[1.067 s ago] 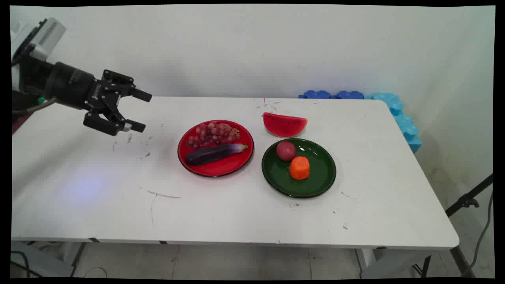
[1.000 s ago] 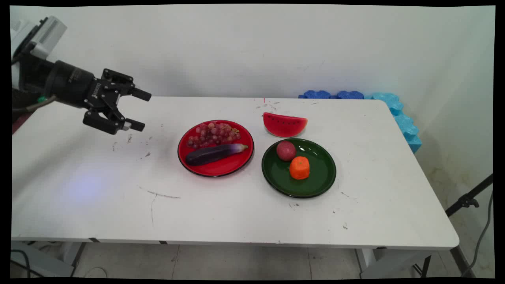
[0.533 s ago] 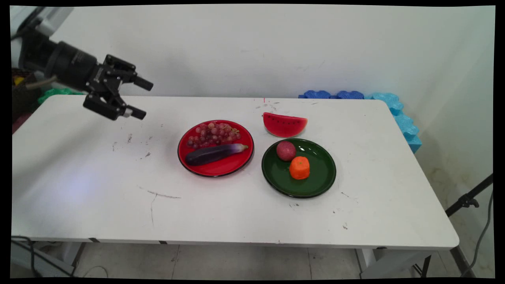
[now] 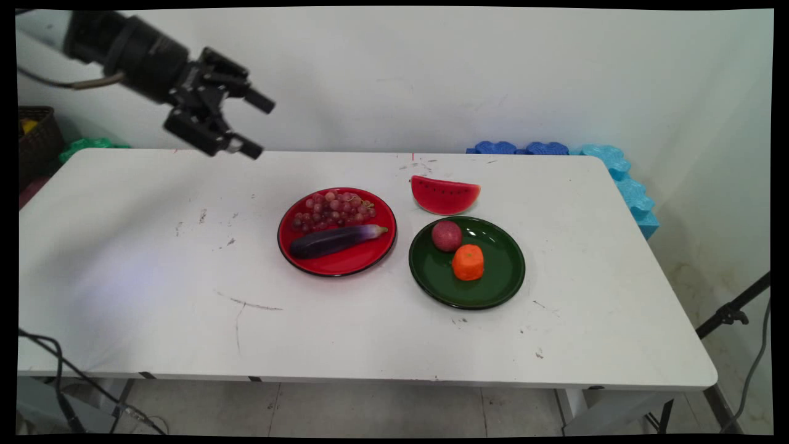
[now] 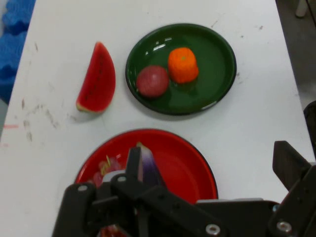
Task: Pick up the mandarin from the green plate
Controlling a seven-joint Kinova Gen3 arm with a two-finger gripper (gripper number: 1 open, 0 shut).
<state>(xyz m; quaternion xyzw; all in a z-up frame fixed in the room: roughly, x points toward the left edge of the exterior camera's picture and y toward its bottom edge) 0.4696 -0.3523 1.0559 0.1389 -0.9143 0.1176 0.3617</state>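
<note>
My gripper (image 4: pixel 257 126) hangs open and empty in the air over the table's back left, well left of the red plate (image 4: pixel 336 262). The same gripper (image 5: pixel 210 165) shows in the hand view with its fingers spread wide. On the red plate lie a purple eggplant (image 4: pixel 336 240) and a bunch of grapes (image 4: pixel 333 209). Right of it, a green plate (image 4: pixel 493 283) carries a reddish round fruit (image 4: pixel 446 235) and an orange fruit (image 4: pixel 468 262). A watermelon slice (image 4: pixel 445 195) lies on the table behind the green plate. From the hand, the green plate (image 5: pixel 212 84), watermelon slice (image 5: pixel 97 79) and red plate (image 5: pixel 185 165) are visible.
Blue foam pieces (image 4: pixel 573 151) line the table's far right corner and right edge. A dark basket (image 4: pixel 36 139) and something green (image 4: pixel 89 148) sit beyond the table's left end. Cables (image 4: pixel 55 376) hang at the lower left; a black stand leg (image 4: pixel 730 314) is at the right.
The gripper has risen and moved to the right, from well above the table's left side to higher up near the back edge. It stayed open. The plates and fruit have not moved.
</note>
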